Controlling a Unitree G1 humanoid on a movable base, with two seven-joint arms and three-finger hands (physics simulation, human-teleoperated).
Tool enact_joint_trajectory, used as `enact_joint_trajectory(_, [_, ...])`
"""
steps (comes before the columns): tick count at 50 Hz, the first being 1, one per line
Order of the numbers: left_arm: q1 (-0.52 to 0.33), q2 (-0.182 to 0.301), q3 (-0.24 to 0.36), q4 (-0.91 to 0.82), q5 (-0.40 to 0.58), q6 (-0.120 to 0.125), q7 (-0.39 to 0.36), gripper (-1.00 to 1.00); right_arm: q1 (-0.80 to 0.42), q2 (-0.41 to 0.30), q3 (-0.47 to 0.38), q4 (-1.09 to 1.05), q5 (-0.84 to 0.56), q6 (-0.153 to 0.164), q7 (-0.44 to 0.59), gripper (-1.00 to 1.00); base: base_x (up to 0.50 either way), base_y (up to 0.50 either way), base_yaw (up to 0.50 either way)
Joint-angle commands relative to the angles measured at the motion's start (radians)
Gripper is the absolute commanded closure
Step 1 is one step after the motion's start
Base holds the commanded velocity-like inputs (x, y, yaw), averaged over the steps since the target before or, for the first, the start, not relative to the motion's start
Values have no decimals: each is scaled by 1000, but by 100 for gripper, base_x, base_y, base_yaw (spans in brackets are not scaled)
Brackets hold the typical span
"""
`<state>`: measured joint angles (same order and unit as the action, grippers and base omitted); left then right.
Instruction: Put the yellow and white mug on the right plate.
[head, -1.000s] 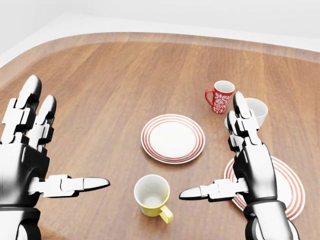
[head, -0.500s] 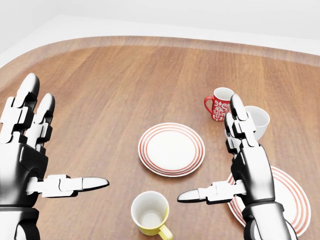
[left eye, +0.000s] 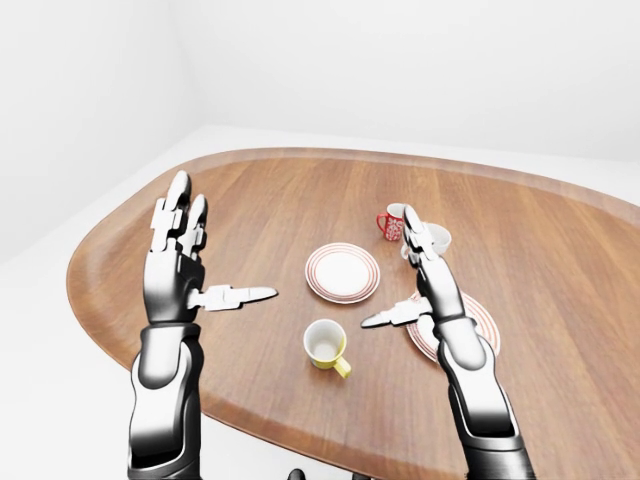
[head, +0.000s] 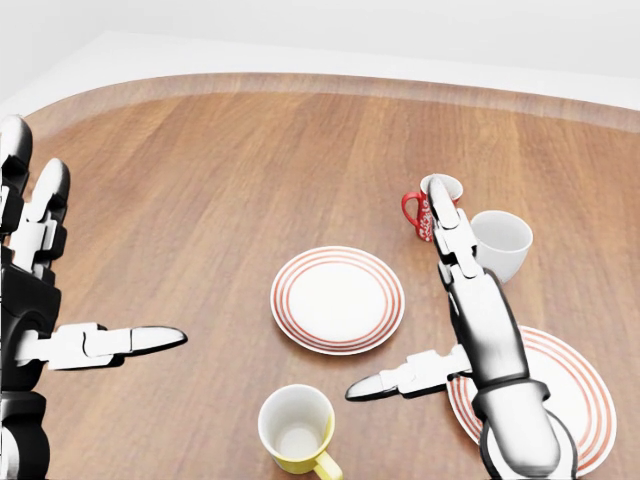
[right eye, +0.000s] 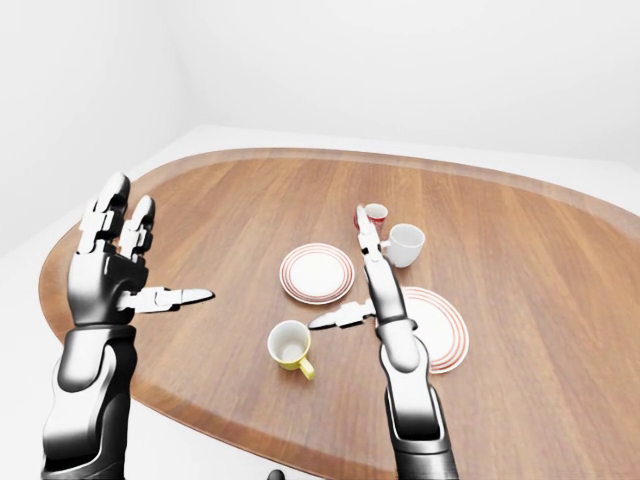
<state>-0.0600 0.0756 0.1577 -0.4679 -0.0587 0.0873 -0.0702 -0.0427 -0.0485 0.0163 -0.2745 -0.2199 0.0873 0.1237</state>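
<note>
Near the bottom edge of the head view, the yellow and white mug (head: 297, 430) stands upright on the wooden table (head: 200, 200), its mouth facing up and its white inside showing. Its yellow handle points toward the lower right of that view. The mug is touched by neither hand.

The right hand (head: 455, 330) hovers just to the right of the mug and slightly above it in the view, fingers spread and straight, gripping nothing; its thumb reaches left toward the mug's upper right but stays apart from it. Under that hand and wrist lies the right plate (head: 575, 395), red-ringed and partly hidden by the arm. The left hand (head: 40, 300) is also splayed and empty, well apart from the mug at the left edge of the view.

A second striped plate (head: 338, 298) lies above the mug, near the middle. Farther up and right stand a red patterned mug (head: 418, 215) and a white mug (head: 500, 243), side by side.
</note>
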Motion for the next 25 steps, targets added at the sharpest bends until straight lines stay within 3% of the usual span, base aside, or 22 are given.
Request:
enact_joint_trajectory(1, [-86, 67, 92, 49, -50, 0, 9, -89, -139, -18, 7, 49, -222, 0, 53, -100, 0, 0, 0])
enact_joint_trajectory(25, [-101, 91, 112, 37, -61, 0, 8, -88, -169, 13, 43, 64, -362, 0, 90, -100, 0, 0, 0])
